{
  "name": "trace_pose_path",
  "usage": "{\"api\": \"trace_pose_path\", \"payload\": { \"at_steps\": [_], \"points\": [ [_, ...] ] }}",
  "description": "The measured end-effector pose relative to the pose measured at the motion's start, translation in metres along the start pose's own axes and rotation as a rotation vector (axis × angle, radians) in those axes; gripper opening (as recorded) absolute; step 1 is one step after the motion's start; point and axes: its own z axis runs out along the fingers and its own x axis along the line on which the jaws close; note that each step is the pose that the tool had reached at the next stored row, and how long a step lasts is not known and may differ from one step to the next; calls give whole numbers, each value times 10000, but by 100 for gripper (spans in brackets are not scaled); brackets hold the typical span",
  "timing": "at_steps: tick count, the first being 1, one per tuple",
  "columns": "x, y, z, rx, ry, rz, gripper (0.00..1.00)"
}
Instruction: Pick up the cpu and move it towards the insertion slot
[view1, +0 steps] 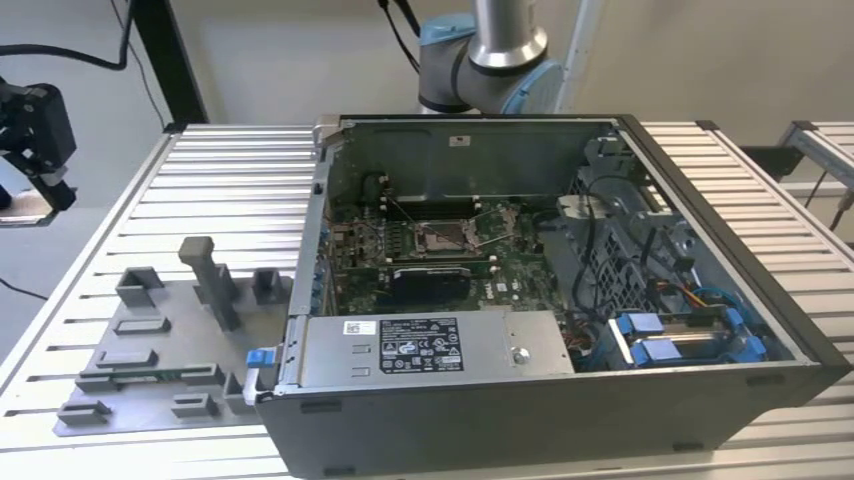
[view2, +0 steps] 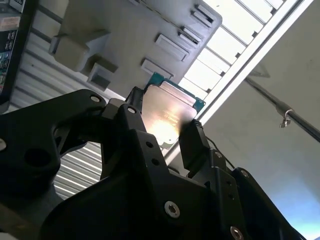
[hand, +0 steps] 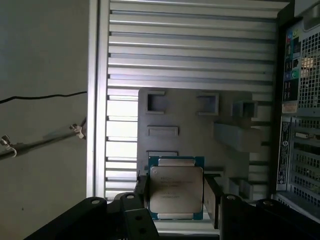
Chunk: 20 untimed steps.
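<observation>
- Aloft, the cpu (hand: 176, 187) is gripped by two opposite edges in the gripper (hand: 176, 196), over the edge of the grey tray (hand: 200, 117).
- The insertion slot (view1: 441, 237) is seen to the exterior view's right of the tray, inside the open computer case (view1: 694, 400), well apart.

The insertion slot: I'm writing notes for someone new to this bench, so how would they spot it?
Look into the open computer case on the slatted table, down onto its green motherboard. The insertion slot is the square socket with a shiny metal frame and dark centre, unlike the larger plain black rectangular recess beside it.
</observation>
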Motion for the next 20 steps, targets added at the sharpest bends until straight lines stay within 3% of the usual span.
{"api": "trace_pose_path", "payload": {
  "at_steps": [6, 20],
  "points": [
    [-110, -2, 4, 0, 1, 0, 0],
    [-547, -10, 23, 1, 1, 0, 0]
  ]
}}
